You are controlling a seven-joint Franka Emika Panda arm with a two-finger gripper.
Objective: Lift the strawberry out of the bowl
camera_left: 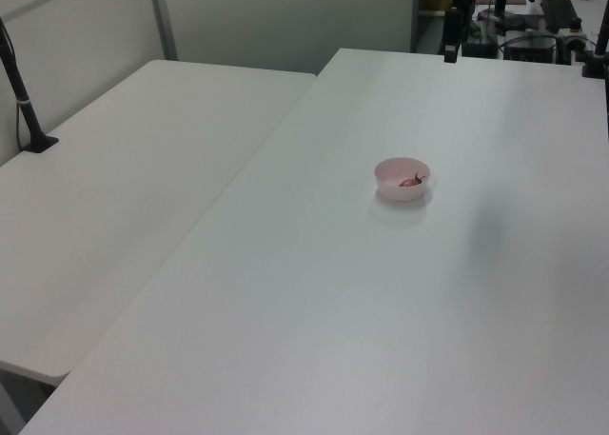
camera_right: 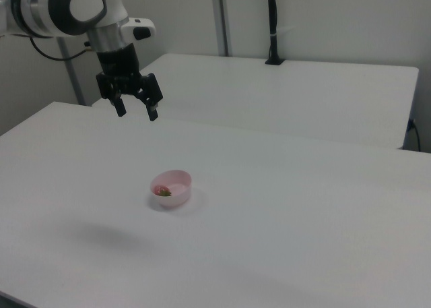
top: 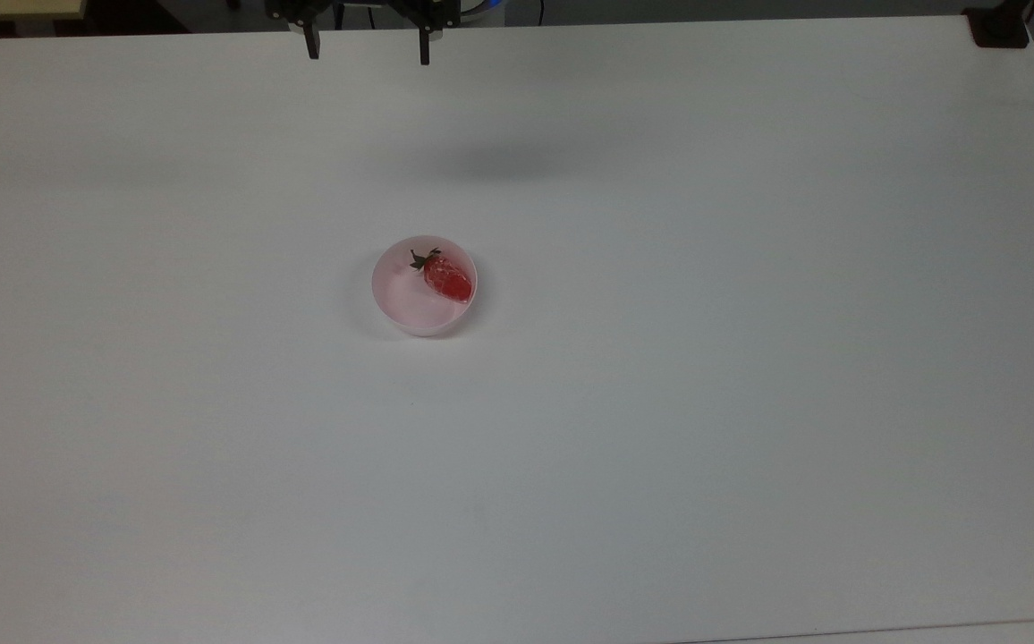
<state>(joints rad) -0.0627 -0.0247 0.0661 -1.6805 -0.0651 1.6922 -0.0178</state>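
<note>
A small pale pink bowl [top: 424, 285] stands near the middle of the white table [top: 750, 358]. Inside it lies a glossy red strawberry [top: 446, 277] with a dark green cap, resting against the wall on the top view's right. The bowl [camera_right: 172, 188] and the strawberry [camera_right: 162, 191] appear in the right view, and the bowl [camera_left: 402, 178] with the strawberry [camera_left: 411, 181] in the left view too. My gripper [camera_right: 137, 112] hangs open high above the table, well apart from the bowl and to the right view's upper left of it. At the top view's upper edge the gripper [top: 368, 52] has nothing between its fingers.
A second white table [camera_right: 289, 92] adjoins this one along a seam. Black posts [camera_right: 272, 25] are clamped to it, seen also as a post [camera_left: 21, 97] at the left view's left. A black clamp [top: 998, 25] sits at the table's far corner. Desk clutter [camera_left: 557, 16] lies beyond.
</note>
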